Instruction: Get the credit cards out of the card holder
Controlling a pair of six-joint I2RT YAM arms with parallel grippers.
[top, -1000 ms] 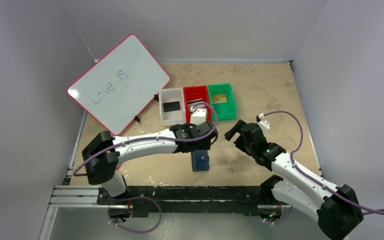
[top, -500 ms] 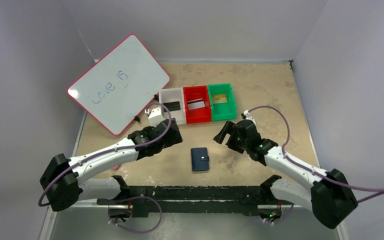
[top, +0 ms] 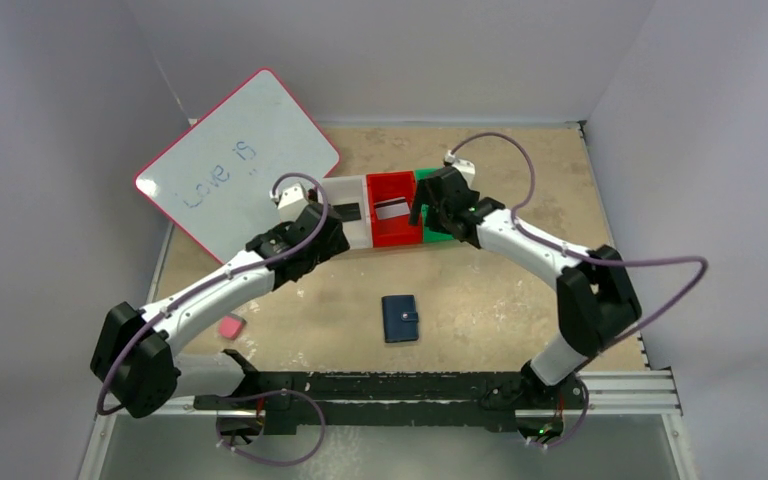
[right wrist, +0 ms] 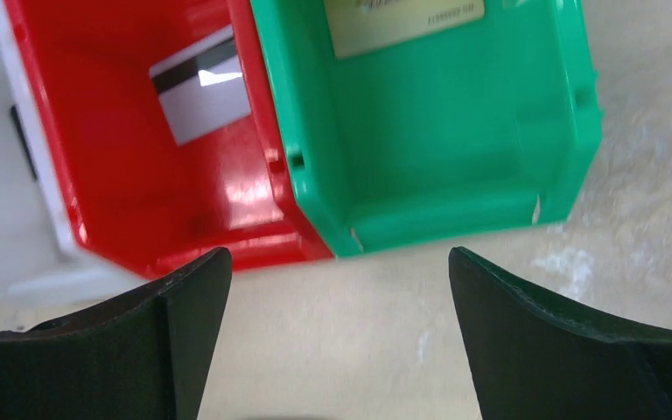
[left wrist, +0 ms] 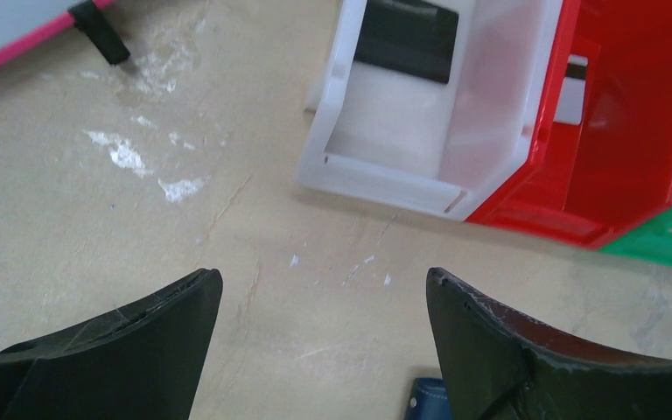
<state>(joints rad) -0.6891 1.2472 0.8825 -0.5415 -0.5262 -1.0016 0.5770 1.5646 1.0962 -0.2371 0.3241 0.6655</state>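
The card holder (top: 400, 318), a closed navy wallet, lies flat on the table in front of the bins; one corner of it (left wrist: 424, 398) shows in the left wrist view. A black card (top: 343, 212) lies in the white bin (left wrist: 385, 171). In the red bin (right wrist: 96, 175) rests a silver-grey card (right wrist: 201, 87), and a gold card (right wrist: 402, 22) in the green bin (right wrist: 429, 192). My left gripper (top: 320, 245) hovers open before the white bin, empty. Above the front edge of the red and green bins, my right gripper (top: 422, 215) is open and empty.
A pink-framed whiteboard (top: 235, 165) leans at the back left. A pink eraser (top: 231, 326) lies by the left arm's lower link. The three bins stand in a row at mid-table, between the two arms.
My left gripper opened wider and pulled back left from above the card holder to the white bin. My right arm swung from mid-table up to the bins. The card holder stayed put.
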